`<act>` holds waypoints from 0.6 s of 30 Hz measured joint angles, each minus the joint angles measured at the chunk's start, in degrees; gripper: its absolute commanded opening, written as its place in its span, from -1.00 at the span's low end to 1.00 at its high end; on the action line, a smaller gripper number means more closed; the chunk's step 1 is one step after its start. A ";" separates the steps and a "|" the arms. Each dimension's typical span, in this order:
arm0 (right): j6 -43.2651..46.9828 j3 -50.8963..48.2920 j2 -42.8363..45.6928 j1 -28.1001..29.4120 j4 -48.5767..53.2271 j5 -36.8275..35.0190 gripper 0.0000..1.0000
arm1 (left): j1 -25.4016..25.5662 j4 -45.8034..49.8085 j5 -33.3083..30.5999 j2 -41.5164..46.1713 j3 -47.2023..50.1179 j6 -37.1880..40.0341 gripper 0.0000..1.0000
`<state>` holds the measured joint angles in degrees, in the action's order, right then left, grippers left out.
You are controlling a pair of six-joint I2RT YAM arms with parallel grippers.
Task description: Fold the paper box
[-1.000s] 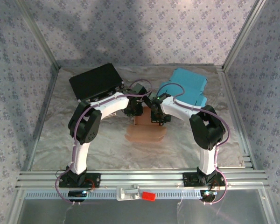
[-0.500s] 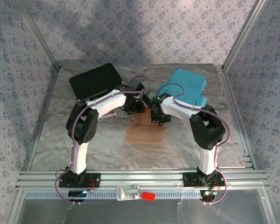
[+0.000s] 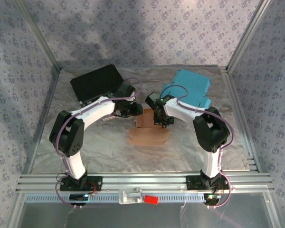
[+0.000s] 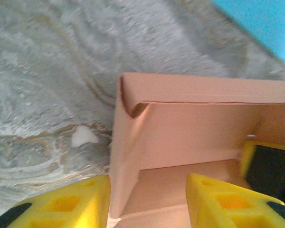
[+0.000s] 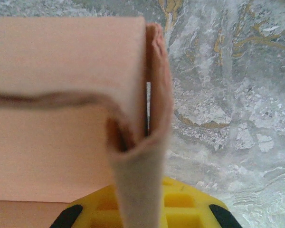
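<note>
Silvery crinkled table cover [image 3: 85, 142], black flat case [image 3: 96, 81] at 11 o'clock, blue box [image 3: 192, 88] at 1 o'clock, tan paper box [image 3: 149, 133] at centre, far walls upright, rounded flap flat toward 6 o'clock, right gripper [image 5: 140, 209] pinching its doubled wall, left gripper [image 4: 147, 199] gaping astride a side wall.

Tan paper box [image 3: 147, 135], partly folded: back walls upright, interior open, front flap lying flat, centre frame.

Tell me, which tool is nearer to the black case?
Left. The left tool hangs just right of the black case, at the left wall of the paper box. The right tool is farther right, pinching the box's right wall.
</note>
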<state>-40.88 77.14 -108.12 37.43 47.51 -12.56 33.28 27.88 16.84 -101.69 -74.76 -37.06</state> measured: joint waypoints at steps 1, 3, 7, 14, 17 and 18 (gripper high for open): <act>0.42 -0.26 0.00 -0.28 -0.33 0.74 -1.00 | -1.27 -2.43 2.95 0.44 1.14 0.04 -0.32; 1.44 -0.61 -0.02 -1.07 -0.76 2.38 -1.00 | -3.65 -6.84 7.85 0.31 2.86 -0.02 -0.40; 4.35 -1.03 -0.28 -2.86 -1.99 5.97 -1.00 | -7.50 -10.14 14.69 -0.81 4.50 0.15 -0.44; 7.50 -1.57 -1.92 -5.14 -3.08 10.58 -1.00 | -8.68 -9.92 20.11 -1.97 4.98 1.31 -0.53; 7.89 -1.57 -1.97 -5.31 -3.28 11.52 -1.00 | -8.63 -10.40 21.86 -2.21 5.99 1.55 -0.54; 7.98 -1.57 -2.03 -5.31 -3.34 11.78 -1.00 | -8.63 -10.71 22.43 -2.40 6.36 1.55 -0.53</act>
<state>-32.91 75.57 -110.15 32.12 44.16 -0.78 24.64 17.17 39.27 -104.09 -68.40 -35.51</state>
